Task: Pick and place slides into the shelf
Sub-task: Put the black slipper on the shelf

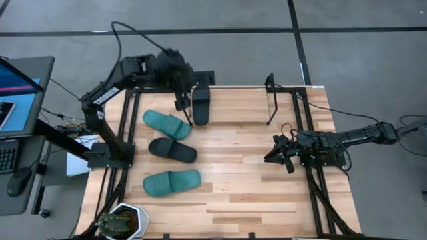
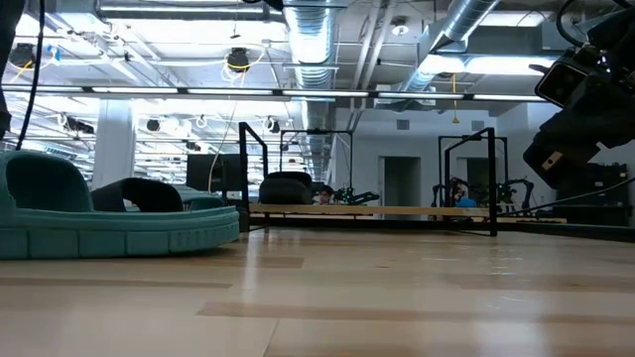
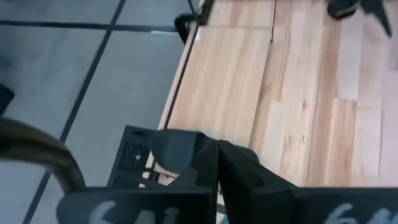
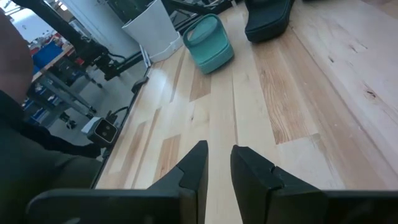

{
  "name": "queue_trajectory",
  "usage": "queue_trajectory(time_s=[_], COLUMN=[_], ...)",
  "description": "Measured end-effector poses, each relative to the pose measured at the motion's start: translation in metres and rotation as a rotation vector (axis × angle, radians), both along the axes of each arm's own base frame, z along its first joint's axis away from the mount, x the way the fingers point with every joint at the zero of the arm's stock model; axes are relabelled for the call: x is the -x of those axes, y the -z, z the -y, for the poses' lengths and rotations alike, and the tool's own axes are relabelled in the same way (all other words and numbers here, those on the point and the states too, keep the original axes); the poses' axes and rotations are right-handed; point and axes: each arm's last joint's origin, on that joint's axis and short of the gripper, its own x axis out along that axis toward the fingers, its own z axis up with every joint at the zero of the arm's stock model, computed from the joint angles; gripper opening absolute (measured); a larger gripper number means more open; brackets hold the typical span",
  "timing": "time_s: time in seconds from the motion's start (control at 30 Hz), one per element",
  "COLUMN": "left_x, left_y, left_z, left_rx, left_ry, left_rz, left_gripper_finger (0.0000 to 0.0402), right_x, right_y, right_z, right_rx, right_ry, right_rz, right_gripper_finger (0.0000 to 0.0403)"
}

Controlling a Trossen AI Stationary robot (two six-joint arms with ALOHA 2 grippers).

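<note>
Three slides lie sole down on the table's left half: a teal one (image 1: 167, 124), a black one (image 1: 172, 149) and a second teal one (image 1: 171, 182). The other black slide (image 1: 201, 103) lies at the left end of the shelf (image 1: 288, 89), a black rod rack along the far edge with upright posts (image 2: 491, 180). My left gripper (image 1: 181, 103) is shut, and that slide's dark body (image 3: 168, 149) shows right behind the fingertips. My right gripper (image 1: 275, 155) waits over the right side, narrowly open (image 4: 217, 163). I cannot tell whether my left gripper's shut fingertips (image 3: 208, 163) touch the black slide at the shelf, because the fingers themselves cover that spot.
A potted plant (image 1: 123, 221) sits at the near left corner. A screen and keyboard (image 1: 17, 93) stand left of the table, and a white bin (image 4: 149, 28) on the floor beyond it. The rest of the shelf and the table's middle (image 1: 247, 167) are bare wood.
</note>
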Motion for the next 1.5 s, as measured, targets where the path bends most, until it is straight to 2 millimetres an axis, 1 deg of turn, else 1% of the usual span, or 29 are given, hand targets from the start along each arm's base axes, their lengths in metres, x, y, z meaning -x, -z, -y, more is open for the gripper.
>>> queue_trajectory(time_s=[0.07,0.1,0.17,0.23,0.43,0.5,0.57,0.63,0.73,0.83,0.93,1.07,1.23,1.37,1.5], left_x=[-0.001,-0.001,0.004,0.013,0.042,0.054,0.063,0.073,0.089,0.101,0.109,0.112,0.110,0.108,0.108], left_y=[0.007,0.008,0.010,0.016,0.059,0.077,0.097,0.110,0.127,0.140,0.148,0.160,0.165,0.167,0.166], left_z=[0.007,0.011,0.016,0.020,0.030,0.033,0.035,0.038,0.041,0.042,0.044,0.044,0.045,0.044,0.044], left_rx=[-0.009,-0.016,-0.027,-0.031,-0.062,-0.070,-0.081,-0.079,-0.026,0.059,0.145,0.236,0.273,0.255,0.303], left_ry=[0.010,0.022,0.046,0.082,0.165,0.177,0.175,0.164,0.118,0.060,-0.014,-0.096,-0.078,-0.063,-0.112], left_rz=[-0.011,0.013,0.094,0.180,0.483,0.548,0.591,0.626,0.658,0.667,0.686,0.656,0.630,0.600,0.626], left_gripper_finger=[0.0000,0.0000,0.0000,0.0000,0.0000,0.0000,0.0000,0.0000,0.0000,0.0000,0.0000,0.0000,0.0000,0.0000,0.0000], right_x=[0.000,0.000,0.000,0.000,0.000,0.000,0.000,0.000,0.000,0.000,0.000,0.000,0.000,0.000,0.000], right_y=[0.000,0.000,0.000,0.000,0.000,0.000,0.000,0.000,0.000,0.000,0.000,0.000,0.000,0.000,0.000], right_z=[0.000,0.000,0.000,0.000,0.000,0.000,0.000,0.000,0.000,0.000,0.000,0.000,0.000,0.000,0.000], right_rx=[0.000,0.000,0.000,0.000,0.000,0.000,0.000,0.000,0.000,0.000,0.000,0.000,0.000,0.000,0.000], right_ry=[0.000,0.000,0.000,0.000,0.000,0.000,0.000,0.000,0.000,0.000,0.000,0.000,0.000,0.000,0.000], right_rz=[0.000,0.000,0.000,0.000,0.000,0.000,0.000,0.000,0.000,0.000,0.000,0.000,0.000,0.000,0.000], right_gripper_finger=[0.0059,0.0059,0.0059,0.0059,0.0059,0.0059,0.0059,0.0059,0.0059,0.0059,0.0059,0.0059,0.0059,0.0059,0.0059])
